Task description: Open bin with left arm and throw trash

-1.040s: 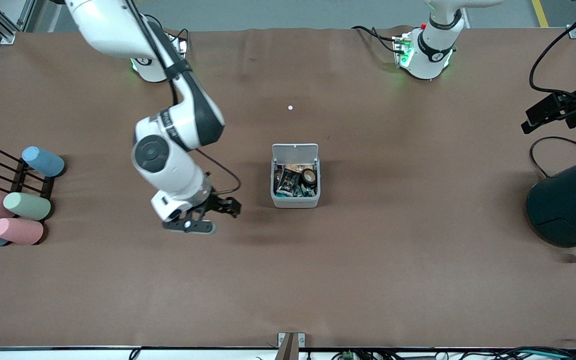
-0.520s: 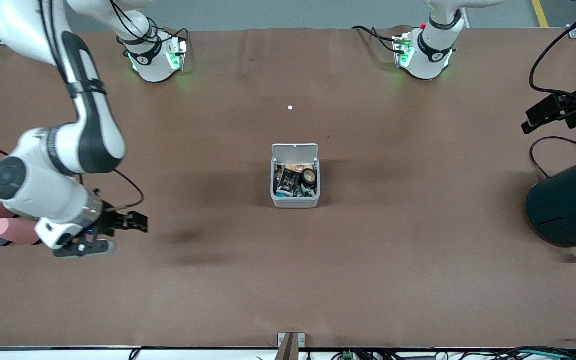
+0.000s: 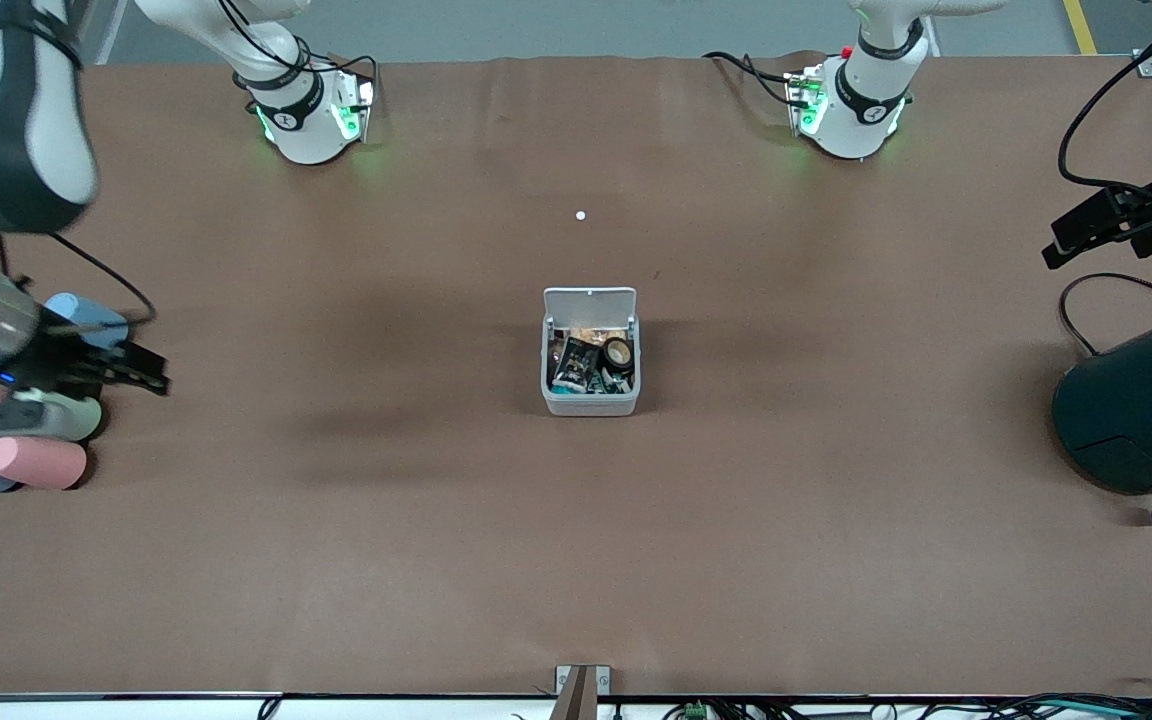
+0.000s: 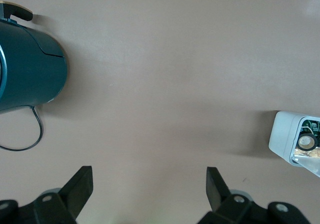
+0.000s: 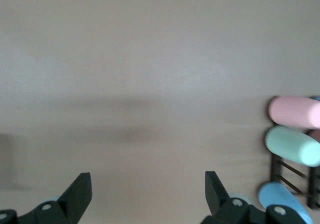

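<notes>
A light-grey box stands mid-table with its lid (image 3: 591,303) raised on the side farther from the camera. Inside it lies trash: a black wrapper (image 3: 573,364) and a tape roll (image 3: 618,353). A tiny white scrap (image 3: 581,215) lies on the table, farther from the camera than the box. My right gripper (image 3: 141,370) hangs open and empty over the pastel cylinders at the right arm's end. In its wrist view the right gripper (image 5: 148,175) holds nothing. My left gripper (image 4: 149,170) is open and empty, high over bare table between the box (image 4: 287,136) and the drum. It is at the right edge of the front view.
Pastel cylinders (image 3: 34,462) lie by a black rack (image 3: 56,350) at the right arm's end. The bin, a dark teal drum (image 3: 1136,410), stands at the left arm's end, with my left gripper and cables (image 3: 1116,215) close by.
The right arm has swung from beside the box toward its own end of the table and now hangs over the cylinders. The box and its contents have not moved.
</notes>
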Robot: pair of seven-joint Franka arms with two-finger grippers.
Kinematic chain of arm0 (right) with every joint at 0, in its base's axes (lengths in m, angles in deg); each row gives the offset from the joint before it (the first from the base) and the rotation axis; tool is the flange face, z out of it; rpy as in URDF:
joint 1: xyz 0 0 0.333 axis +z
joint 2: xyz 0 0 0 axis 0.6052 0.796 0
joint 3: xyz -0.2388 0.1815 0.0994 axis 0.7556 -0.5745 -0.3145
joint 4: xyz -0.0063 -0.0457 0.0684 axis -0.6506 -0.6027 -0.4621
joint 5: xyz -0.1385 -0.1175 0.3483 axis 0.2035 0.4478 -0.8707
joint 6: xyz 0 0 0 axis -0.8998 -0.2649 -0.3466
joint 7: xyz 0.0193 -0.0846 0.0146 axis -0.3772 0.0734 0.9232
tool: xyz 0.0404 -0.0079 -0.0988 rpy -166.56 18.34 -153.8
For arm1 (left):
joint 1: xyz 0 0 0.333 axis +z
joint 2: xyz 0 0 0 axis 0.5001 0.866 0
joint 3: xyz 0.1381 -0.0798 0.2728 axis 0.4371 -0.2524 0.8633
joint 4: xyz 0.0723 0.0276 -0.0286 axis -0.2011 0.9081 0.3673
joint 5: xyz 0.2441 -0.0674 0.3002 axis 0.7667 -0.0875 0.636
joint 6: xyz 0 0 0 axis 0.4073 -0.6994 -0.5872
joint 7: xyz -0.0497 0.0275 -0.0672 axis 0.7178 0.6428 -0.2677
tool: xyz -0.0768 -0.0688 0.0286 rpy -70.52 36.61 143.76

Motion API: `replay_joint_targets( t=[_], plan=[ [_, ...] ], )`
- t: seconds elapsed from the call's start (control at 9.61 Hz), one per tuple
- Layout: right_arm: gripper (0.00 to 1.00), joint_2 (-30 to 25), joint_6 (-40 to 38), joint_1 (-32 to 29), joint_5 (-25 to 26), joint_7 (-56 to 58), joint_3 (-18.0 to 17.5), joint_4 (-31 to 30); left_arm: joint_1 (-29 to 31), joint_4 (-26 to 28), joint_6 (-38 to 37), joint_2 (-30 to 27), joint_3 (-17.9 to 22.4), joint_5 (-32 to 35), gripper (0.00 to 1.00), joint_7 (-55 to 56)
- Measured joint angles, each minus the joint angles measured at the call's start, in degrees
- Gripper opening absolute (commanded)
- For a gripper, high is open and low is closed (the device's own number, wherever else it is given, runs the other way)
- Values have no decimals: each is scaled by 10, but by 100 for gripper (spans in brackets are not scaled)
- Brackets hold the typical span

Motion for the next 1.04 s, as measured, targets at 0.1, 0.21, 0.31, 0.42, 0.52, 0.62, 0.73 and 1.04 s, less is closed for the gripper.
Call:
replay_joint_targets(
  t=[0.1,0.21,0.31,0.42,0.52,0.62,0.73,1.04],
  plan=[
    [100,-27,-18,-16,3,1,0,0,0,0,0,0,0,0,100,0],
    [100,-51,-32,-31,8,1,-3,0,0,0,0,1,0,0,100,0],
    [100,-69,-40,-45,15,1,-10,-1,0,0,0,1,0,0,100,0],
    [100,-82,-49,-59,20,1,-19,-1,0,0,0,1,0,0,100,0],
    [100,-94,-61,-67,22,1,-23,-1,0,0,0,1,0,0,100,0],
    [100,-105,-74,-70,24,1,-24,-1,0,0,0,1,0,0,100,0],
    [100,-112,-84,-71,24,1,-25,0,0,0,0,1,0,0,100,0],
    [100,-115,-105,-71,24,0,-27,-2,0,0,0,1,0,0,100,0]
  ],
)
